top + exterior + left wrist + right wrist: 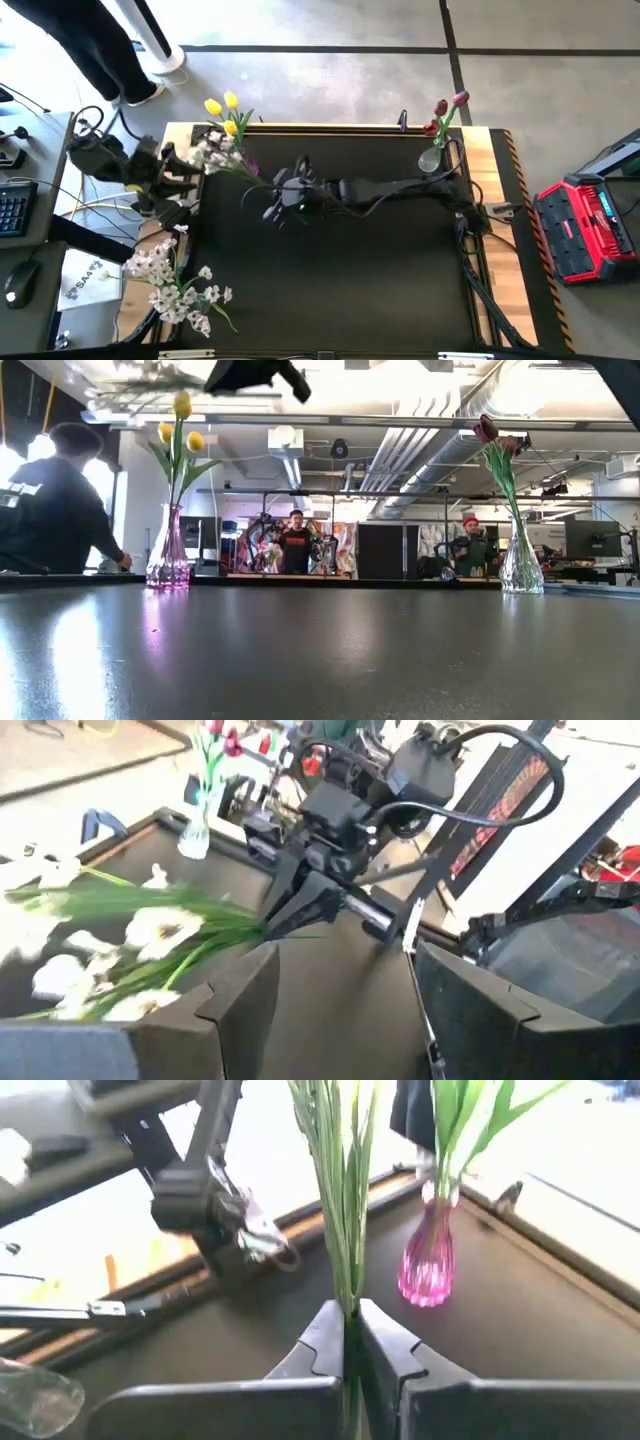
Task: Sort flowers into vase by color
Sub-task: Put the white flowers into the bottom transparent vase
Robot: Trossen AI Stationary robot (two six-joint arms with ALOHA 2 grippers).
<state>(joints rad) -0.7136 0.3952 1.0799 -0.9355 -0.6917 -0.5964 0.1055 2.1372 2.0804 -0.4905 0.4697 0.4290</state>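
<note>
1. Handover in mid-air over the bench's far-left part: the right pincer is clenched on the green stem end of a leafy spray of small white blossoms, as the right wrist view shows with both dark jaws pressed onto the stalks.
2. The left pincer sits right at the blossom end, jaws spread and released; from its own wrist view the white heads lie just beside its left finger.
3. Key relation: the spray's long axis runs from the right pincer outward toward the bench's far-left corner, blossoms leading, stem trailing. The right arm alone carries it now.
4. A pink glass vase holding yellow tulips stands at that far-left corner, close by the blossom tips, so a swing that way risks brushing it.
5. A clear glass vase with dark red tulips stands near the far-right corner, well apart.
6. More white blossom sprays lie at the bench's near-left edge; I judge the white flowers belong there.
</note>
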